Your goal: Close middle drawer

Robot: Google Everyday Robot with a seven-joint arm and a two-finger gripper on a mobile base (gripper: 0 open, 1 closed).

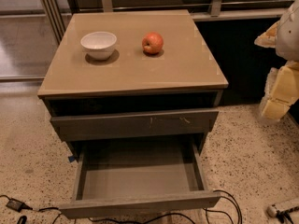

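The gripper (279, 94) sits at the 3 o'clock edge of the frame, well apart from the cabinet (140, 64). It shows as pale yellow and white blocky parts. The right border cuts it off, and a dark background lies behind it. The claw is parted wide.

At 6 o'clock the frame's lower border runs just under the front panel of the middle drawer (138, 174), so what lies beneath it is out of sight. Black cables (224, 204) loop on the speckled floor (252, 153) at about 5 o'clock and pass behind that panel. A small black adapter (14, 203) lies at 8 o'clock, and a white object (282, 208) at 4 o'clock is partly cropped and hard to identify. A scrap of blue tape (71, 158) peeks out beside the drawer's left wall. The recess under the cabinet top is dark, and nothing in it can be made out.

The middle drawer is pulled far out toward the camera, in the lower half of the view. It is wide and shallow, grey-brown wood, with a plain front panel and a matching bare grey floor and side walls.

Directly above it, the upper drawer front (133, 124) stands only slightly forward and carries pale scratch marks right of centre. They are marks, not legible writing.

On the tan cabinet top, a white bowl (98, 43) stands at 11 o'clock. A red apple (153, 42) stands at 12 o'clock, near the bowl but apart from it.
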